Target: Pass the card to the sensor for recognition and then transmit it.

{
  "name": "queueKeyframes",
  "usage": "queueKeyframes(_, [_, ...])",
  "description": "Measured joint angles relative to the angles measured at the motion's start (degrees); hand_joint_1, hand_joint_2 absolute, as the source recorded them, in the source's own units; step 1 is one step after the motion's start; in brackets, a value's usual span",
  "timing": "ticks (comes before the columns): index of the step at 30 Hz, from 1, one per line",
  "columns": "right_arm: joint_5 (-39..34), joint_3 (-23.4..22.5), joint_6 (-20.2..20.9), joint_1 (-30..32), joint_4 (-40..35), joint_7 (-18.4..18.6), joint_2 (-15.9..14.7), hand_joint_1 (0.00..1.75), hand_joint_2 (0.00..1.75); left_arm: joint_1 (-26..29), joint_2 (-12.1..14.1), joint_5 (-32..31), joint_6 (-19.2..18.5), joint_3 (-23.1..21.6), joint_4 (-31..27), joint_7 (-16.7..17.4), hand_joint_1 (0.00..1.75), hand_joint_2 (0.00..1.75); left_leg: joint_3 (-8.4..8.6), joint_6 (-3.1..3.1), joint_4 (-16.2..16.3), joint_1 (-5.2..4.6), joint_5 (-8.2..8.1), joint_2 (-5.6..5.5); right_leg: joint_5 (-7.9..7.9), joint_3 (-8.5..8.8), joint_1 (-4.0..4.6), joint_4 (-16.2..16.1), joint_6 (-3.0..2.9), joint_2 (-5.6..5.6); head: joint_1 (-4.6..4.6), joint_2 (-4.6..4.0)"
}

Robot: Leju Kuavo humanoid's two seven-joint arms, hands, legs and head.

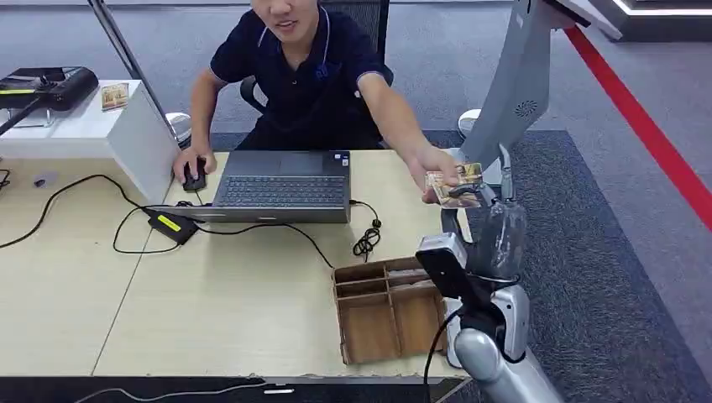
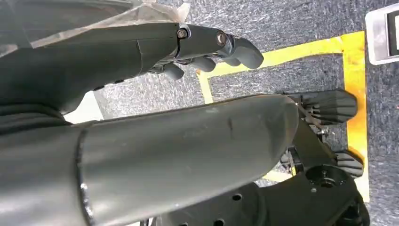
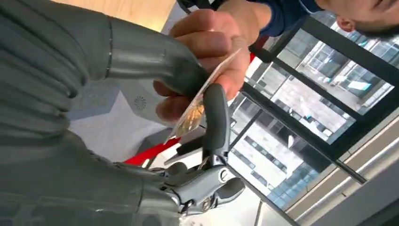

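Nearest, at the table's front right corner, the robot's right arm rises beside a wooden compartment organizer (image 1: 388, 308) that sits on the light wooden table (image 1: 210, 311). Right hand (image 1: 474, 195) is raised past the table's right edge; in the right wrist view the thumb and one dark finger (image 3: 215, 117) pinch the card (image 3: 197, 106) between them. The card (image 1: 454, 184), with a printed yellowish picture, is held in the air off the table's right side. A person's hand (image 1: 438, 168) grips the same card from the far side, fingers wrapped over its edge, so both hands are on it at once.

Left hand (image 2: 207, 44) hangs low over grey carpet with yellow floor tape (image 2: 329, 47); its fingers are loosely curved and apart, holding nothing.

Farther in, a black cable (image 1: 366, 239) lies coiled near an open laptop (image 1: 281, 186), and a black power adapter with a yellow label (image 1: 172, 225) lies to its left. The person's other hand rests on a mouse (image 1: 195, 180). The person sits behind the table on an office chair. A grey stand (image 1: 525, 84) rises at the far right.
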Motion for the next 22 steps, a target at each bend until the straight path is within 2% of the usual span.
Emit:
queueKeyframes(5, [-0.1,0.1,0.0,-1.0,2.3,-0.4,1.8,1.75,1.75,0.0,0.2,-0.1,-0.1,-0.4,0.0,0.0,0.0,0.0,0.0,0.0,0.0,0.0,0.0,0.0,0.0,0.0,0.0,0.0,0.0,0.0,0.02,0.0])
queueKeyframes(6, [-0.2,0.1,0.0,-1.1,2.8,-0.5,2.1,0.79,1.75,0.0,0.2,-0.1,-0.1,-0.4,0.0,0.0,0.0,0.0,-0.01,0.0,0.0,0.0,0.0,0.0,0.0,0.0,0.0,0.0,0.0,0.0,0.0,0.0])
queueKeyframes(7, [-0.2,0.1,0.0,-1.3,3.1,-0.5,2.3,0.12,1.75,0.0,0.3,-0.1,-0.1,-0.5,0.0,0.0,0.0,0.0,-0.01,0.0,0.0,0.0,0.0,0.0,0.0,-0.01,0.0,0.0,0.0,0.0,0.0,0.0])
queueKeyframes(8, [-0.2,0.1,0.0,-1.4,3.5,-0.6,2.4,0.0,1.75,0.0,0.3,-0.2,-0.1,-0.5,0.0,0.0,0.0,0.0,-0.01,0.0,0.0,0.0,0.0,0.0,0.0,-0.01,0.0,0.0,0.0,0.0,0.0,0.0])
queueKeyframes(22, [-1.6,0.4,0.0,-1.6,5.7,-1.9,3.8,0.0,1.75,0.0,0.4,-0.2,-0.2,-0.5,0.0,0.0,0.0,0.0,0.0,0.0,0.0,0.0,0.0,0.0,0.0,-0.02,0.0,0.0,0.0,0.0,0.0,0.0])
